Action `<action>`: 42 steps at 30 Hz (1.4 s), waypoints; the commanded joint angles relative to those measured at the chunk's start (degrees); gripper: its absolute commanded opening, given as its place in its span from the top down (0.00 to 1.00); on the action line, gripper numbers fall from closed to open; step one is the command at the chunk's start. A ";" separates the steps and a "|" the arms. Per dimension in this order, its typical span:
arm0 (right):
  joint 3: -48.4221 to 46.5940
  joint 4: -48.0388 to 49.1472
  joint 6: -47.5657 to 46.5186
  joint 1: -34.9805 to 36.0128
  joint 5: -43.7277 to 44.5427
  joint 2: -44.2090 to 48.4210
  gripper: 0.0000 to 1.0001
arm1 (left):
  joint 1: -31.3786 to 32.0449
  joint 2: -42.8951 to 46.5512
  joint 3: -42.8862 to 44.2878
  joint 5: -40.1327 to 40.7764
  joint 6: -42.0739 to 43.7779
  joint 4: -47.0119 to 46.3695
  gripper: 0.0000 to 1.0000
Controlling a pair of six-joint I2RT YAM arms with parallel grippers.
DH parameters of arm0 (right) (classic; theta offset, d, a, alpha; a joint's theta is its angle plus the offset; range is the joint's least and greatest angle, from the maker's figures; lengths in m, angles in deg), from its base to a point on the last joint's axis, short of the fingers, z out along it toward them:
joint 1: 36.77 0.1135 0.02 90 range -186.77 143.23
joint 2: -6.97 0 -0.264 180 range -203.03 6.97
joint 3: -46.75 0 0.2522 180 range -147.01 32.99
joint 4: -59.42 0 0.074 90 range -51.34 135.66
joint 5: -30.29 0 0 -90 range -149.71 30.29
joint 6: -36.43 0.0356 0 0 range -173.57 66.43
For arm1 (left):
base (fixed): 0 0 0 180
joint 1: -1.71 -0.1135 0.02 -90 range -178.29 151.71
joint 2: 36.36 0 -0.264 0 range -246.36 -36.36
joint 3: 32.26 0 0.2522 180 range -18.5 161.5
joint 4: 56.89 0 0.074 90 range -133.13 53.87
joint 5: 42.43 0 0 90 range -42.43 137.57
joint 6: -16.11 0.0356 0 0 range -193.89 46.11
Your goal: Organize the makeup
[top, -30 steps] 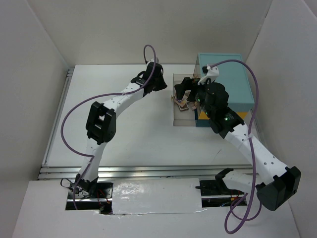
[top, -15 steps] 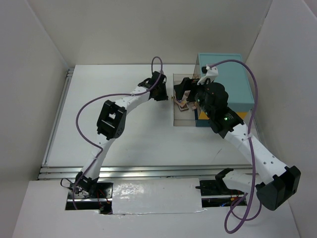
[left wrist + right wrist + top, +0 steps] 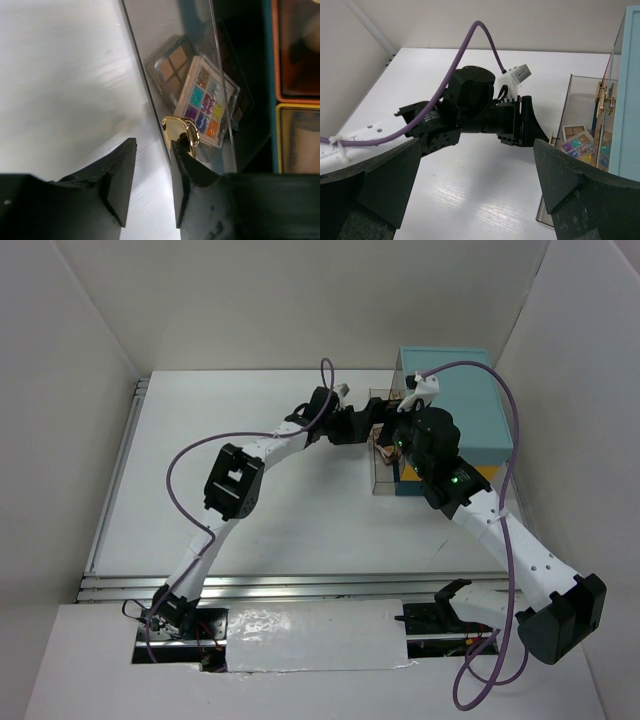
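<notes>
I am looking down the left wrist camera at the clear drawer [image 3: 165, 20], which is sticking out of the teal case [image 3: 470, 405] over the desk [image 3: 260, 490]. At least three eyeshadow palettes are lying inside it. The colourful palette [image 3: 207, 107] is resting partly on top of the brown palette [image 3: 169, 62], and both are sitting just behind the drawer's front wall.

The left tool [image 3: 152, 150] is sitting at that front wall with its jaws a little apart. As far as I can see it is gripping nothing. The gold knob [image 3: 180, 131] is showing right at the tip of one finger rather than pinched between the two.

The right tool [image 3: 477, 147] is hanging above the drawer area with its jaws spread wide and nothing in them, and it is looking down on the left arm.

I am judging the sorting to be well along, since the palettes are already lying in their drawer. The orange compartment [image 3: 295, 50] and the yellow compartment [image 3: 297, 145] beside it seem to be holding something pale, but it is too blurred for me to name. What I am reading as left is sliding the drawer fully home. That means minding the knob and keeping the push square, so the clear wall is not skewing against the case.
</notes>
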 commanded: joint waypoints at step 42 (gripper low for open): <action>-5.46 -4.73 0.13 -0.63 -0.72 2.07 0.00 | -6.69 35.56 -25.10 32.45 5.96 11.63 0.01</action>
